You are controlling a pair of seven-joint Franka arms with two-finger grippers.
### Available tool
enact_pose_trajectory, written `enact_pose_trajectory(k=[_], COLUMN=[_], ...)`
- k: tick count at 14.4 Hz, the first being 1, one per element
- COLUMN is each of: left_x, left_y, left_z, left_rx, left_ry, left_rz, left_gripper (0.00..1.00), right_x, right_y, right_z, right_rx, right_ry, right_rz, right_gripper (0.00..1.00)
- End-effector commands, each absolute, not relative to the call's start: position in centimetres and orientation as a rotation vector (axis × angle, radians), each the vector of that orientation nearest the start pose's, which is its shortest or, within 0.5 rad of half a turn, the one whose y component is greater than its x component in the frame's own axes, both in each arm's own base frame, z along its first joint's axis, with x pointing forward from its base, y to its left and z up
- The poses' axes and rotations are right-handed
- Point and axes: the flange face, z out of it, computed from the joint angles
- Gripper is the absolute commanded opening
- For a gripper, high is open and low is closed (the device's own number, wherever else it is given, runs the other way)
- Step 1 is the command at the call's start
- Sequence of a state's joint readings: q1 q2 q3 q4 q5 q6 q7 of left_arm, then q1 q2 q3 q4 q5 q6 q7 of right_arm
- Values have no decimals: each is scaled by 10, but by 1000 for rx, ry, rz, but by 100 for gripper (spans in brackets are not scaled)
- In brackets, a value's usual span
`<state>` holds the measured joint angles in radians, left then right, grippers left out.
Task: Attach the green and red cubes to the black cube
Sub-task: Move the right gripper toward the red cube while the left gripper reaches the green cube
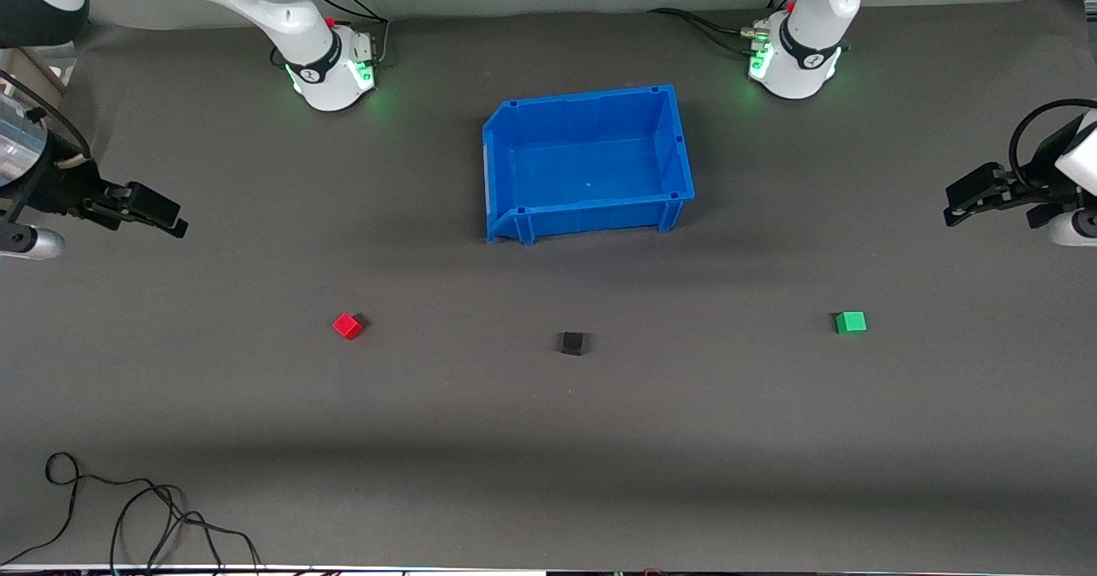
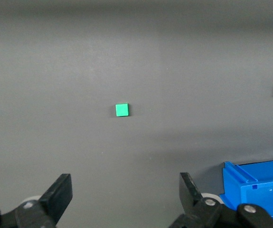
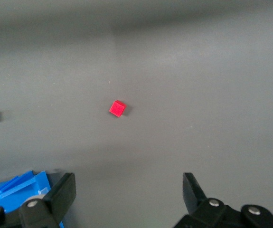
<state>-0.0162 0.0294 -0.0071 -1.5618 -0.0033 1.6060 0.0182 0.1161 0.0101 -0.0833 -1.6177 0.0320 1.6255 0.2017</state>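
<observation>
The black cube [image 1: 572,343] sits on the dark mat, nearer to the front camera than the blue bin [image 1: 514,216]. The red cube [image 1: 347,326] lies toward the right arm's end; it shows in the right wrist view [image 3: 117,108]. The green cube [image 1: 850,322] lies toward the left arm's end; it shows in the left wrist view [image 2: 122,110]. My left gripper [image 1: 964,201] hangs open and empty over the mat at its end of the table. My right gripper [image 1: 167,214] hangs open and empty over the mat at its own end. The left arm waits; the right arm is moving.
The blue bin is empty and stands between the two arm bases [image 1: 330,75] [image 1: 793,62]. Its corner shows in both wrist views [image 2: 255,183] [image 3: 17,185]. A loose black cable [image 1: 137,516] lies at the mat's near corner at the right arm's end.
</observation>
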Motion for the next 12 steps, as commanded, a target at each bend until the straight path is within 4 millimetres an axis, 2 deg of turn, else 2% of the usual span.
enact_pose_trajectory(k=[1, 3, 4, 7, 9, 12], left_x=[561, 560, 559, 558, 554, 547], left_y=[-15, -11, -4, -1, 1, 41], left_z=[620, 620, 622, 618, 613, 605], left_rx=[-3126, -3139, -3133, -3085, -3028, -2905], left_ry=[63, -50, -174, -541, -815, -1255], left_rz=[-15, 19, 43, 88, 153, 279], left_gripper=[100, 100, 100, 100, 100, 100], right_x=[561, 565, 569, 587, 591, 599], right_y=[33, 33, 33, 17, 14, 41], right_z=[592, 580, 572, 553, 540, 513], right_rx=[-3111, -3107, -3108, -3147, -3139, -3138], right_ry=[206, 235, 238, 270, 291, 229], right_rz=[52, 81, 103, 91, 121, 163], right_gripper=[100, 100, 100, 100, 100, 100])
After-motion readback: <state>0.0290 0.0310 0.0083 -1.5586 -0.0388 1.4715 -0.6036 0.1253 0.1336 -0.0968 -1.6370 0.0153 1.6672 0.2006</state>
